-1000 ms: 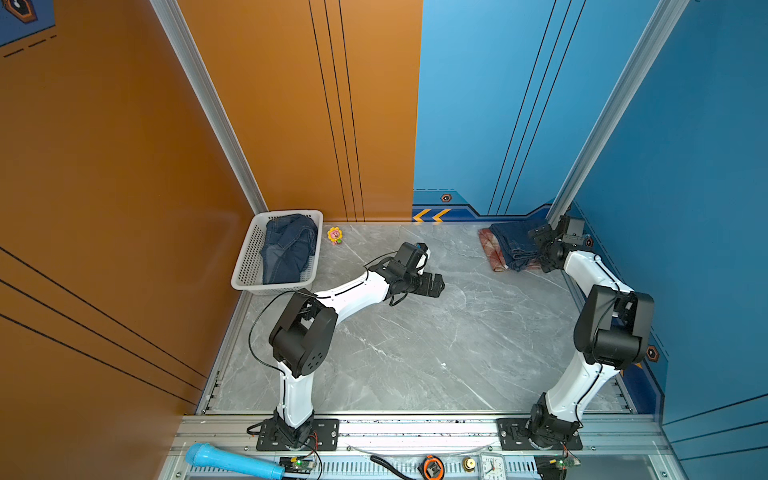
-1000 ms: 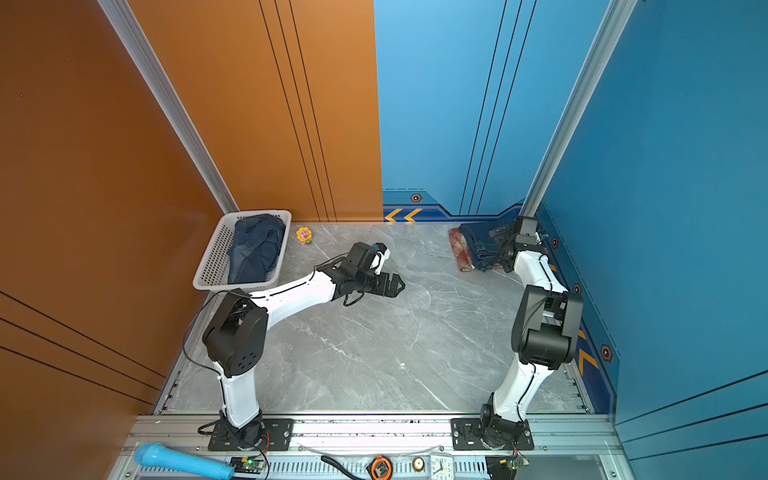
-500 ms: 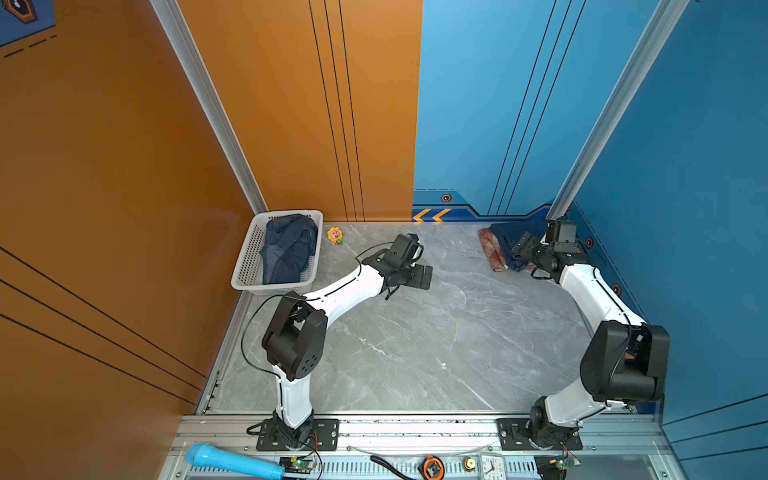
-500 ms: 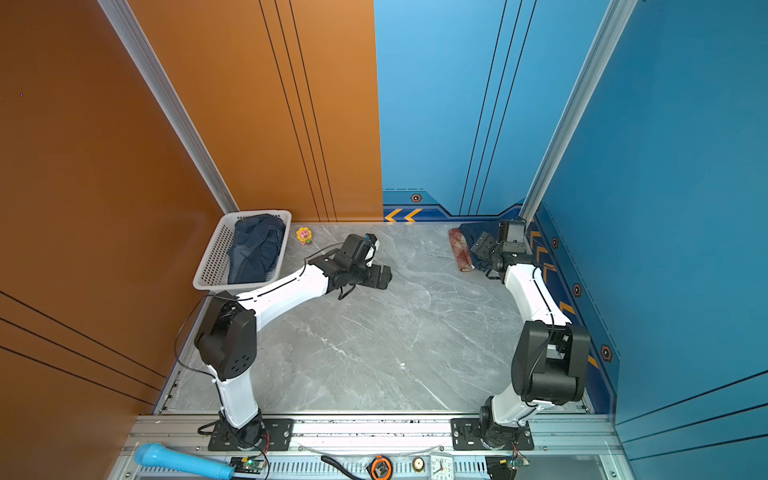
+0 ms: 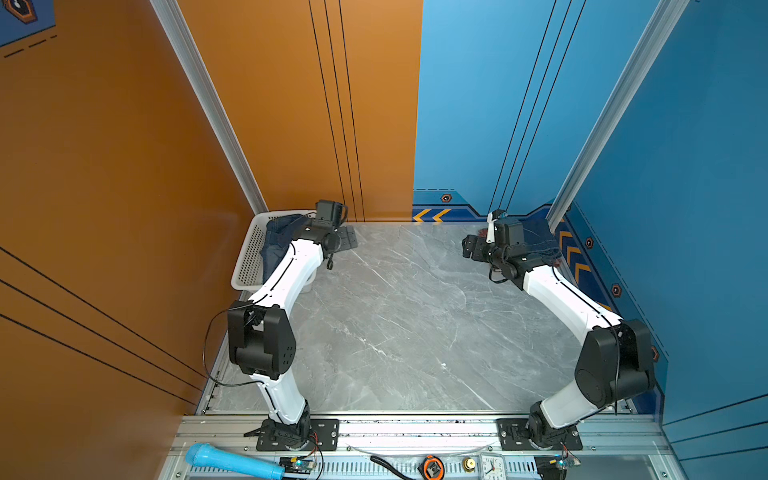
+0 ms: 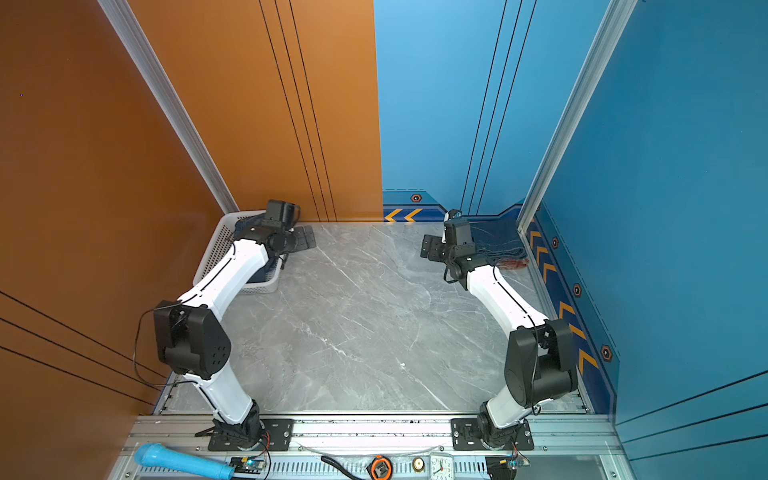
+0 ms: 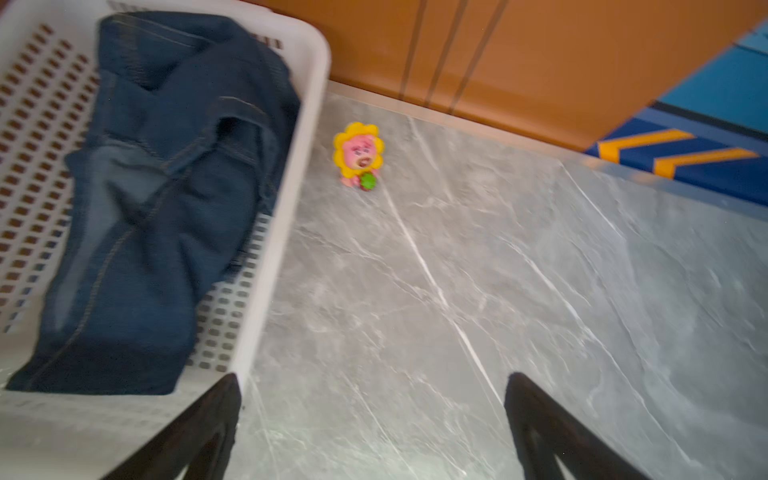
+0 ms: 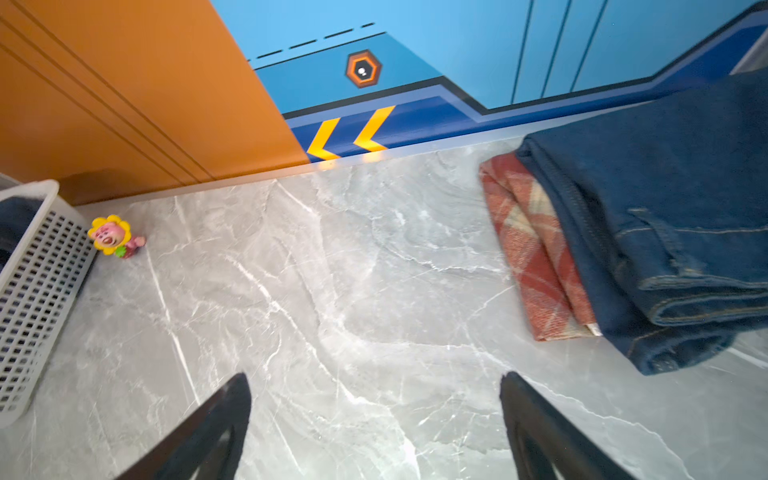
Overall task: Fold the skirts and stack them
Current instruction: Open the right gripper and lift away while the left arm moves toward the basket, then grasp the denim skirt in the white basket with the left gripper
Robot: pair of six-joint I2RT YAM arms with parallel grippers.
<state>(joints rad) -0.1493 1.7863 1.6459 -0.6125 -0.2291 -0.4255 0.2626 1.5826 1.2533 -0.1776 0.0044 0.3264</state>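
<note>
Plaid skirt (image 8: 536,257) under the folded denim skirt (image 8: 665,208) stays in the far right corner of the counter (image 5: 395,324), but the right pincer (image 8: 374,376) has backed off it, jaws wide and empty. The left pincer (image 7: 372,378), also wide and empty, has swung from mid-counter to the white basket (image 7: 301,166) in the far left corner, which holds a crumpled denim skirt (image 7: 145,208). Both wrist views show a sunflower toy (image 7: 359,153) beside the basket; in both top views the left arm hides it.
</note>
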